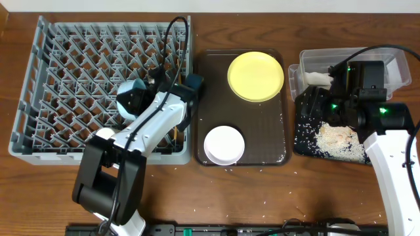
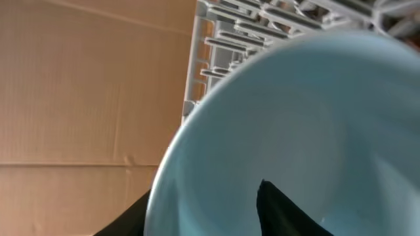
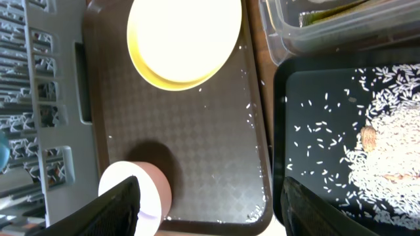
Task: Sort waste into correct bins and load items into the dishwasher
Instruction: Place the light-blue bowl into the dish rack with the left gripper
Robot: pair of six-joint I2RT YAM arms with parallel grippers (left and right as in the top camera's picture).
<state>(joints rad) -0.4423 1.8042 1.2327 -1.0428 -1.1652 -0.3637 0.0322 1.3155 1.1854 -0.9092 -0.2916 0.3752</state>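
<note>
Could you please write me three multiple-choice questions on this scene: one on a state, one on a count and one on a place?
1. The right gripper is: A) shut on a cup B) open and empty C) shut on nothing
2. How many dishes lie on the brown tray? A) one B) four C) two
3. The blue bowl is: A) at the rack, its rim between the left gripper's open fingers B) on the brown tray C) in the right gripper

Answers: 1 B, its fingers stand wide apart with nothing between them. 2 C, the yellow plate and the white bowl. 3 A, a finger sits on each side of its rim.
</note>
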